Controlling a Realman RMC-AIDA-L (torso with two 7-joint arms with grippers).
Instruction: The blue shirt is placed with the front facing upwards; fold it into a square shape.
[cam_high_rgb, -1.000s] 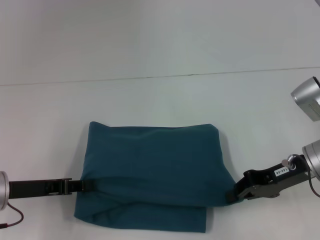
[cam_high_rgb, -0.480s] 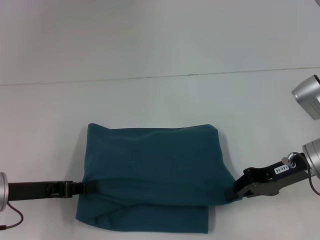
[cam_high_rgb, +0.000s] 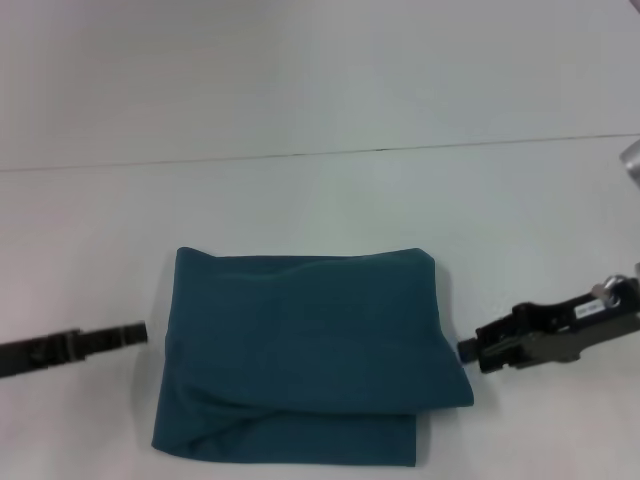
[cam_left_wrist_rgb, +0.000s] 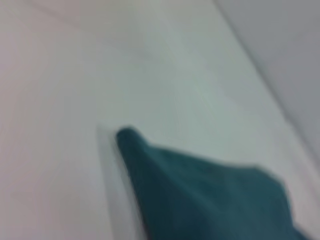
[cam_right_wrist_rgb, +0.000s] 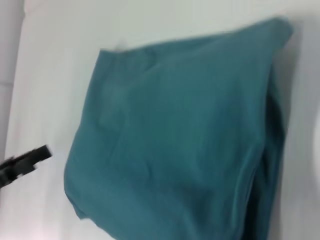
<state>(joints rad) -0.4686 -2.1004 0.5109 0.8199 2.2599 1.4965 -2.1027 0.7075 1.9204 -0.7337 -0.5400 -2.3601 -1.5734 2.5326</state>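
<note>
On the plain white tabletop (cam_high_rgb: 320, 110), both claws have let go of the folded blue shirt (cam_high_rgb: 305, 360); left claw (cam_high_rgb: 135, 332) and right claw (cam_high_rgb: 470, 351) now sit released just beside it, so the fold looks finished.

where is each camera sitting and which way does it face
Head view: on the robot's head, looking forward and down at the table; the folded blue shirt lies between the left gripper and the right gripper, both clear of it.
Left wrist view: on the left arm, looking along the table at a shirt corner; no own fingers show.
Right wrist view: on the right arm, looking over the shirt; the left gripper shows beyond it.
All three share the shirt.
</note>
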